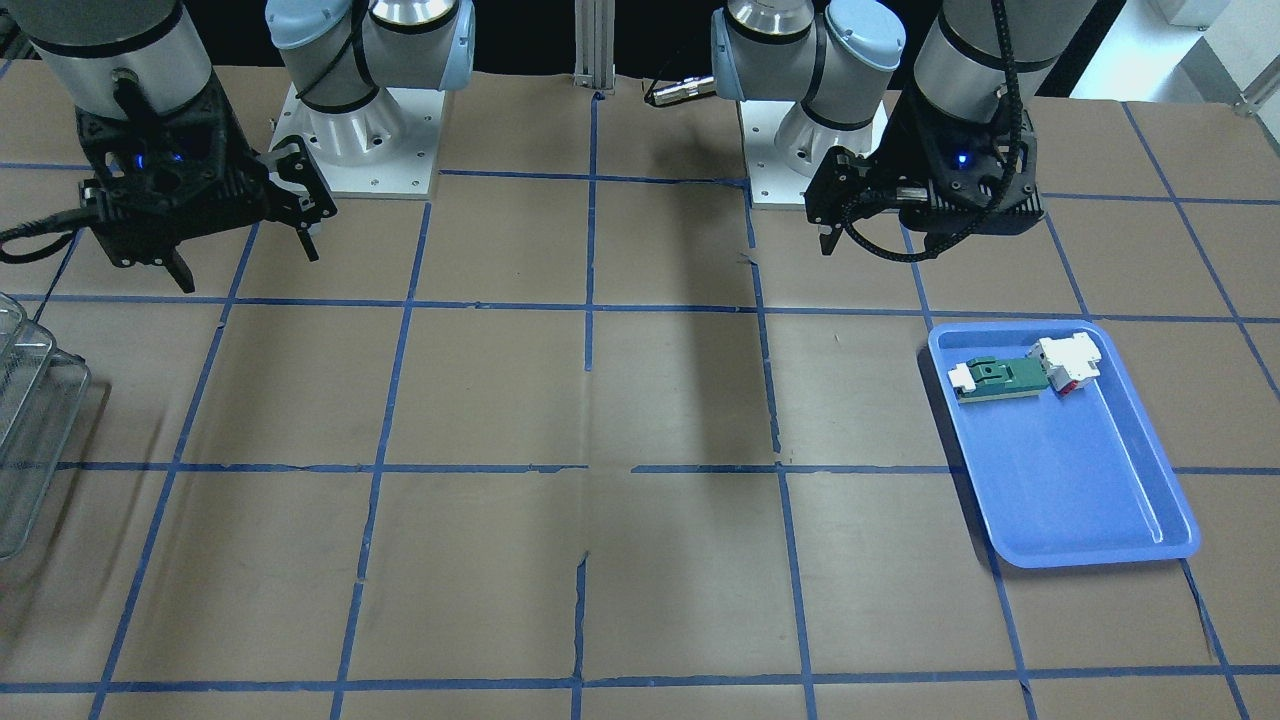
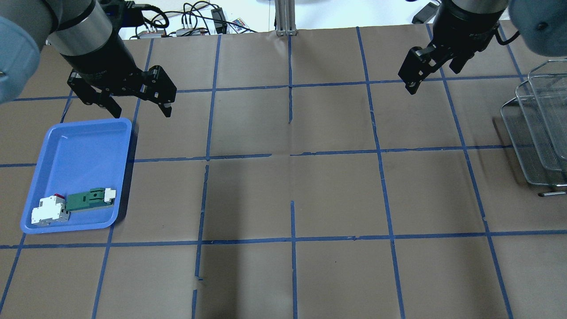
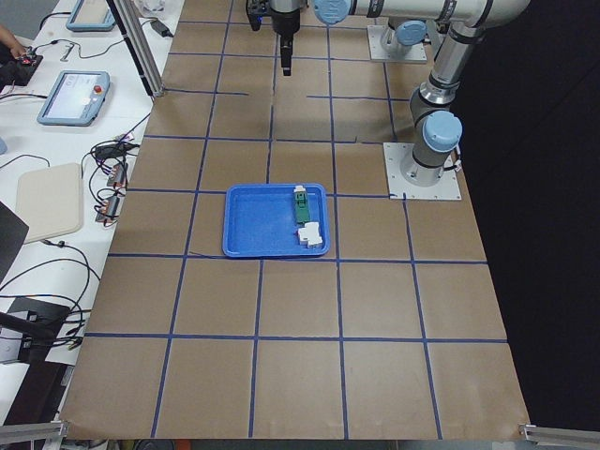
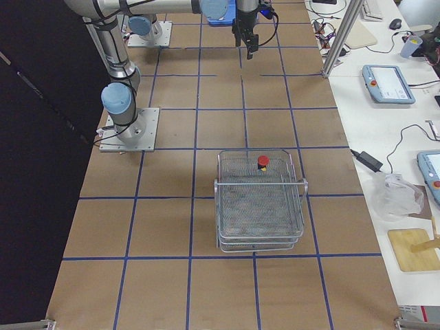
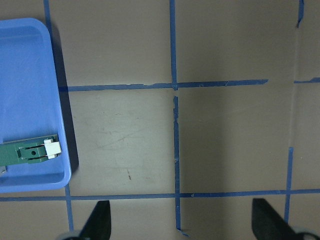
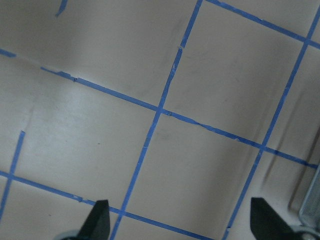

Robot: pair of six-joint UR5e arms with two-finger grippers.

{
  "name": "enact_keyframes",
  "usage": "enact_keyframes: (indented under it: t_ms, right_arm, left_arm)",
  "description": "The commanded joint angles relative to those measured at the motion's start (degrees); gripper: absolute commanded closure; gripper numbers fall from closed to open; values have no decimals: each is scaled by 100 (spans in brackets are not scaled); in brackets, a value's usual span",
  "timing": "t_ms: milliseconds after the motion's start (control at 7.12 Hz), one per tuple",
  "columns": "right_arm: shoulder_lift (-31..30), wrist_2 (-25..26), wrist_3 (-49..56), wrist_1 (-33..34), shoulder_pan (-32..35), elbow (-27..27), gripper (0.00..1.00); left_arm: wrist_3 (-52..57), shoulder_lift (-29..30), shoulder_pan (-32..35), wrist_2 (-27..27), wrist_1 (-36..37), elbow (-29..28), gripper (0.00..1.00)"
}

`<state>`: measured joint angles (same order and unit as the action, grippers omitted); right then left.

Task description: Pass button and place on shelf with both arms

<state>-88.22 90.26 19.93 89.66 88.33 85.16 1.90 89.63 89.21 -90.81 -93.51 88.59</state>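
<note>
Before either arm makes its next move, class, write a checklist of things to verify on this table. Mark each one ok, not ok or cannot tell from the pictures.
1. The red-capped push-button lies on the top tier of the silver wire-mesh shelf: ok.
2. The button sits stably on the mesh: cannot tell, it is too small in the picture.
3. The left gripper is open and empty: ok.
4. The right gripper is open and empty: ok.
5. The right gripper is apart from the shelf: ok.
6. The blue plastic tray holds only the green-and-white flat part and the white block with red: ok.
</note>
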Motion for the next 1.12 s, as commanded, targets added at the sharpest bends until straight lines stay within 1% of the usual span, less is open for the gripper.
enact_keyframes:
  t_ms: [0,140,281,421,562,702,983]
  right_arm:
    - [-63,-868,-1546,86,-149,-35,0]
    - [58,-104,-1615,191,-114,-26,0]
    - [129,190,-1685,183,-71,-43,0]
    - [112,28,-1695,140,-44,-44,0]
    - [95,-165,-1947,148,139,-52,0]
    - [121,-97,-2550,157,402,-105,0]
    - [226,-62,-2591,157,387,-149,0]
  left_arm:
    - [-6,2,0,2,9,0,0]
    - [-6,2,0,11,9,-9,0]
    - [-6,11,0,11,9,-9,0]
    - [-6,-6,0,11,0,-9,0]
    - [-6,2,0,11,0,-9,0]
    - [-6,2,0,11,0,0,0]
    - [3,-15,0,11,-9,0,0]
